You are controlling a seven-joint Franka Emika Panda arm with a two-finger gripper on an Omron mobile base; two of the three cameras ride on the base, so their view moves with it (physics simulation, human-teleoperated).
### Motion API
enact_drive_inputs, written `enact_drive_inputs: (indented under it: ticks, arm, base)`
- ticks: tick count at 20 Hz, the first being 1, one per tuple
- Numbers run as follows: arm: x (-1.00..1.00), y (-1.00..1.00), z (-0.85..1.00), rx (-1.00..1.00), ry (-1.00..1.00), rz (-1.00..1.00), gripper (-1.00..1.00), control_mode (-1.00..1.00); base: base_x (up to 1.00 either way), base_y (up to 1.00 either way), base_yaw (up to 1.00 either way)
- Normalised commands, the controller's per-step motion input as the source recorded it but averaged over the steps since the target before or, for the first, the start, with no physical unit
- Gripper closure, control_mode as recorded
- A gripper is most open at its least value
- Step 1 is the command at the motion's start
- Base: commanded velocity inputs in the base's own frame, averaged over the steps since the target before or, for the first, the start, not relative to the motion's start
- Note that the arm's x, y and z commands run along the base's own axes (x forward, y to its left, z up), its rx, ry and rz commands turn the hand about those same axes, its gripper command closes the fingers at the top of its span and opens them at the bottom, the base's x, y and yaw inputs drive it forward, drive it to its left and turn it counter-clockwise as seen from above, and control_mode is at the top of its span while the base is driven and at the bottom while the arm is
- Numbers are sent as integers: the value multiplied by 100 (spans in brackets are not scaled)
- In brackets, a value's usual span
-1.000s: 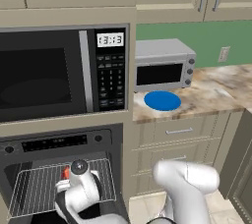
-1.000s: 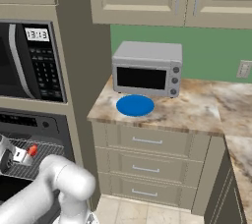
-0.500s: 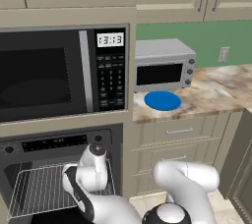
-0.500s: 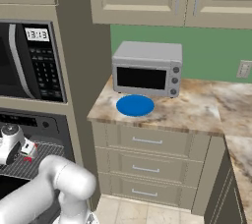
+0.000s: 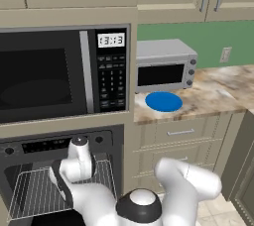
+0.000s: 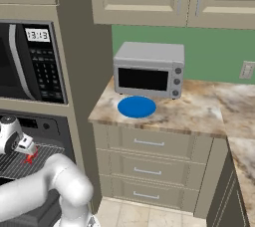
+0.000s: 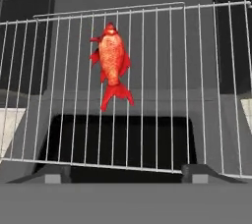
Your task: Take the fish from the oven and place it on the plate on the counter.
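Note:
The red-orange fish (image 7: 112, 66) lies on the oven's wire rack (image 7: 197, 70), head away from the hand, with nothing gripping it. My gripper (image 7: 128, 174) is open above and in front of it, and its two dark fingertips (image 7: 54, 174) stand wide apart at the bottom of the hand view. From the right base view the hand (image 6: 12, 139) hovers over the rack with a bit of the fish (image 6: 30, 159) below it. The oven (image 5: 49, 144) stands open under the microwave. The blue plate (image 5: 163, 101) (image 6: 136, 106) sits bare on the counter (image 5: 218, 91) to the right.
A silver toaster oven (image 5: 163, 66) (image 6: 149, 69) stands right behind the plate. The black microwave (image 5: 49, 76) hangs directly above the oven opening. The cabinet wall (image 6: 82, 71) separates the oven from the counter. Cream drawers (image 6: 149, 144) lie below the counter.
The jaws have gone from shut to wide open. The hand has lifted a little over the rack. The fish lies on the rack, apart from the fingers.

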Motion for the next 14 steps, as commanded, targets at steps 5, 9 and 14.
enact_drive_inputs:
  ticks: [5,9,14]
  arm:
    - [24,5,-82,-5,2,8,-100,-100]
    - [43,3,-50,0,-7,10,-100,-100]
    - [29,20,-46,0,-13,9,-100,-100]
  base:
    - [0,0,0]
    - [0,0,0]
    - [0,0,0]
